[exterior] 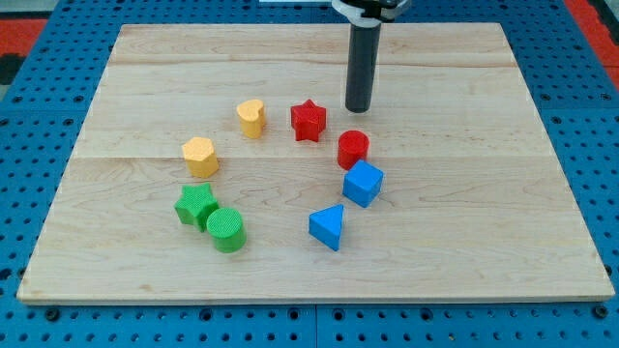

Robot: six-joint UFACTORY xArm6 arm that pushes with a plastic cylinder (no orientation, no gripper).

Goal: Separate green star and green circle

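The green star (195, 204) lies at the lower left of the wooden board (464, 203). The green circle (227, 230) sits just below and right of it, touching it. My tip (359, 108) is at the upper middle of the board, far from both green blocks. It stands just right of the red star (309, 120) and above the red circle (353, 148), touching neither.
A yellow heart (251, 117) and a yellow hexagon (200, 156) lie at the left of the ring of blocks. A blue cube (363, 183) and a blue triangle (328, 226) lie at the lower right. A blue pegboard surrounds the board.
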